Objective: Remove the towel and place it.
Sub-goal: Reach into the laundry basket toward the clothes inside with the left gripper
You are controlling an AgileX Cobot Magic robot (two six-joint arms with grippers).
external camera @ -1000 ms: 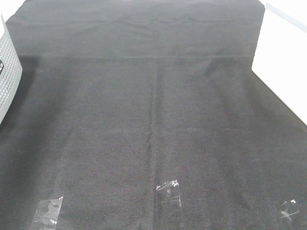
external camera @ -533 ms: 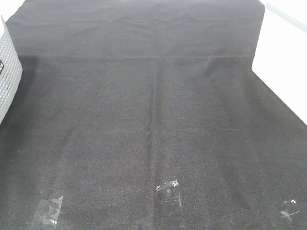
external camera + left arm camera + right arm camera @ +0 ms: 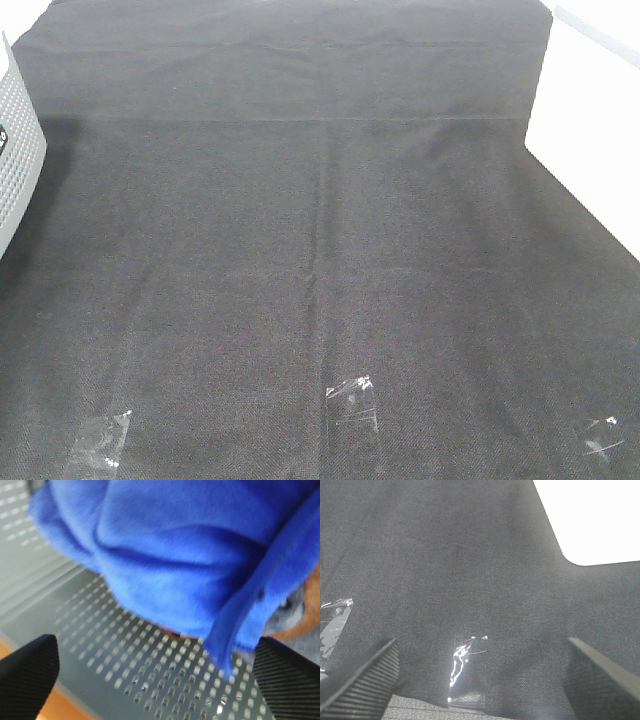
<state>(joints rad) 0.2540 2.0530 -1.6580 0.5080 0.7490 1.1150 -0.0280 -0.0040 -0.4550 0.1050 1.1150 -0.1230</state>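
Observation:
The bright blue plush towel point(image 3: 200, 555) shows only in the left wrist view, bunched up and lying on a grey perforated surface point(image 3: 150, 670). My left gripper point(image 3: 155, 680) is open, its two black fingertips point(image 3: 27, 675) spread wide just short of the towel's hanging stitched edge. My right gripper point(image 3: 480, 680) is open and empty above the black cloth point(image 3: 470, 570). Neither gripper nor the towel shows in the exterior high view.
A black cloth point(image 3: 320, 250) covers the table. A grey perforated basket point(image 3: 15, 150) stands at its left edge. Three patches of clear tape point(image 3: 352, 400) lie near the front edge. A white board or box lies on the cloth at the right.

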